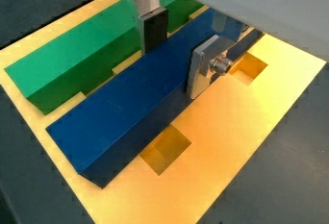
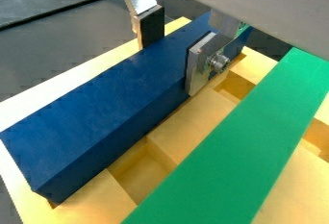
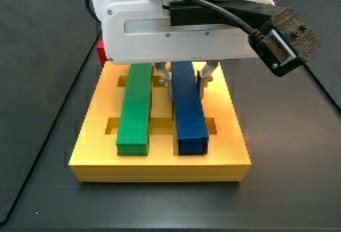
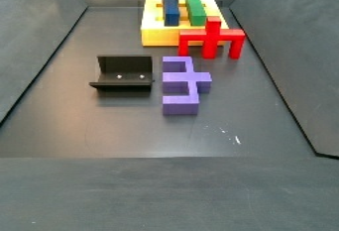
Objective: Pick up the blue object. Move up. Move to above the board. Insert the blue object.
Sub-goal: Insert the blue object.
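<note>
The blue object [image 1: 129, 108] is a long deep-blue bar lying in a groove of the yellow board [image 1: 251, 122], next to the green bar [image 1: 77, 55]. It shows the same way in both side views [image 3: 190, 116] [image 4: 172, 12]. My gripper [image 1: 178, 53] straddles the bar around its middle, one dark pad against each long side, shut on it. In a wrist view [image 2: 175, 48] the bar [image 2: 103, 112] sits low between the fingers. From the side the gripper [image 3: 186, 74] stands straight above the board [image 3: 160, 164].
A red stepped piece [image 4: 212, 39] stands against the board's near edge. A purple stepped block [image 4: 183, 84] and the dark fixture [image 4: 122, 74] sit on the floor in front of the board [image 4: 159, 37]. The green bar [image 3: 135, 112] fills the neighbouring groove.
</note>
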